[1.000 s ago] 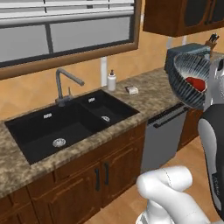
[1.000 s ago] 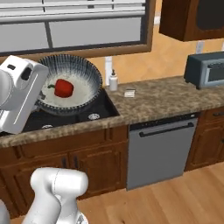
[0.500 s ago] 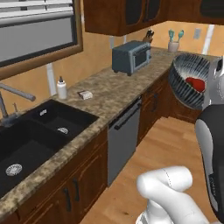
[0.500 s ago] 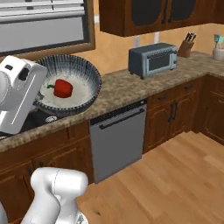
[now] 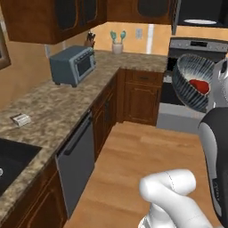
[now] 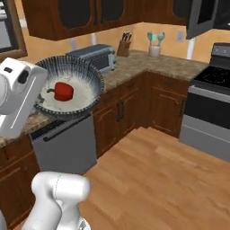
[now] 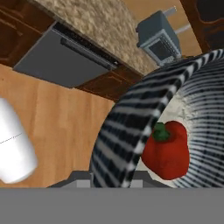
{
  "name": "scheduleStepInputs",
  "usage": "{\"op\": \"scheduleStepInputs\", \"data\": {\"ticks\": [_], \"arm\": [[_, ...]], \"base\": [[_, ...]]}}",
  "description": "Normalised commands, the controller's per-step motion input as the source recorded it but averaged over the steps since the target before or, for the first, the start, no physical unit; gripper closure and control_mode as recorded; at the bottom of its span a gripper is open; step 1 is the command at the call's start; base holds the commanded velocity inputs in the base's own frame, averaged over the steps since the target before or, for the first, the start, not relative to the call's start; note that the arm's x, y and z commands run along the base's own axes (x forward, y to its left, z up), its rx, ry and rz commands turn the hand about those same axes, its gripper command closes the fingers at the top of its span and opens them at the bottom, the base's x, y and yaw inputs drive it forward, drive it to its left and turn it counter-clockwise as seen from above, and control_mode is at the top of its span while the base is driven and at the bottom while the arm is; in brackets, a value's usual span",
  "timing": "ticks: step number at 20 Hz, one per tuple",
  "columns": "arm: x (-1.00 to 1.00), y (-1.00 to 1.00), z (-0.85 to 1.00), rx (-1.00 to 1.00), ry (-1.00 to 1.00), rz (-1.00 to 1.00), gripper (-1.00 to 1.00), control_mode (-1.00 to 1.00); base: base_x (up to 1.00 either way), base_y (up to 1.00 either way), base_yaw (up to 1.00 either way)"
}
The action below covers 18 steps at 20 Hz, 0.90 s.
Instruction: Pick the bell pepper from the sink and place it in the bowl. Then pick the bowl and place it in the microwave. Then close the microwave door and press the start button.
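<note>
My gripper point(image 7: 111, 179) is shut on the rim of the dark streaked bowl point(image 7: 122, 131) and holds it tilted in the air. The red bell pepper point(image 7: 168, 148) lies inside. In the left base view the bowl point(image 5: 189, 80) with the bell pepper point(image 5: 199, 86) hangs at the right, in front of the stove. The right base view has the bowl point(image 6: 85, 76) and bell pepper point(image 6: 63, 91) at the left, beside my white hand. The microwave point(image 5: 200, 13) hangs open at the top right, its door point(image 6: 200, 18) swung out. A corner of the black sink point(image 5: 11, 164) shows at the lower left.
A grey toaster point(image 5: 73, 64) stands on the granite counter point(image 5: 49, 111), with a dishwasher point(image 5: 78, 164) below. A stove point(image 6: 211, 76) sits under the microwave. A knife block point(image 6: 126, 45) and a utensil cup point(image 6: 154, 45) stand in the corner. Wooden floor point(image 6: 148, 179) lies open ahead.
The whole picture has shifted as the base turned right along the counter: the sink slid off to the left, the stove and microwave came into view. The bowl stays in my grip.
</note>
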Motion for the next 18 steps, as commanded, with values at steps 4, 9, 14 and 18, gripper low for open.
{"op": "scheduleStepInputs", "data": {"ticks": [4, 9, 14, 18], "arm": [[0.00, 0.00, 0.00, 0.00, 0.00, 0.00, 1.00, 1.00], [0.00, 0.00, 0.00, 0.00, 0.00, 0.00, 1.00, 1.00], [0.00, 0.00, 0.00, 0.00, 0.00, 0.00, 1.00, 1.00], [0.00, 0.00, 0.00, 0.00, 0.00, 0.00, 1.00, 1.00]], "base": [[0.94, -0.67, -0.47], [0.94, -0.66, -0.47], [0.84, -0.45, -0.51], [0.96, -0.45, -0.32]]}}
